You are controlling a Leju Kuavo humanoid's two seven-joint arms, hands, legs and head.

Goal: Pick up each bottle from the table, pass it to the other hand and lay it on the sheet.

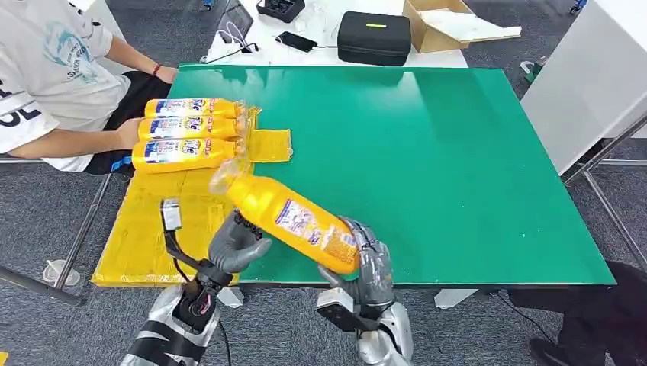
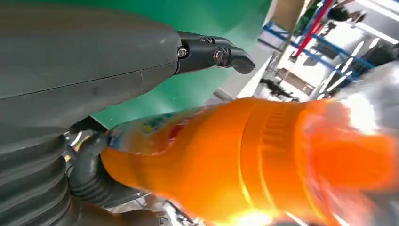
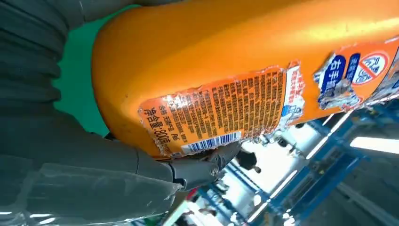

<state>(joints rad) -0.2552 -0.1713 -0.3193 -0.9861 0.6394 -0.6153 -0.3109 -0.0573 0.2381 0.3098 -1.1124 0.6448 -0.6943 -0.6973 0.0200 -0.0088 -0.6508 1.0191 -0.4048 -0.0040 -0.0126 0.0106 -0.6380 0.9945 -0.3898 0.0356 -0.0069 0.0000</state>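
Note:
An orange-yellow bottle (image 1: 294, 221) (image 2: 263, 160) (image 3: 235, 56) hangs tilted over the near edge of the green table (image 1: 427, 152), its clear cap pointing up and left toward the yellow sheet (image 1: 152, 229). My right hand (image 1: 368, 263) (image 3: 70, 160) grips its base end. My left hand (image 1: 235, 242) (image 2: 70, 94) is cupped under the bottle's upper body; its fingers and thumb stand off with a gap. Three more bottles (image 1: 187, 126) lie side by side on the sheet's far end.
A person (image 1: 53, 76) sits at the table's left, one hand beside the laid bottles. Behind the green table a white table holds a black case (image 1: 374, 36), a cardboard box (image 1: 450, 23) and a phone (image 1: 296, 40). The sheet's near half is bare.

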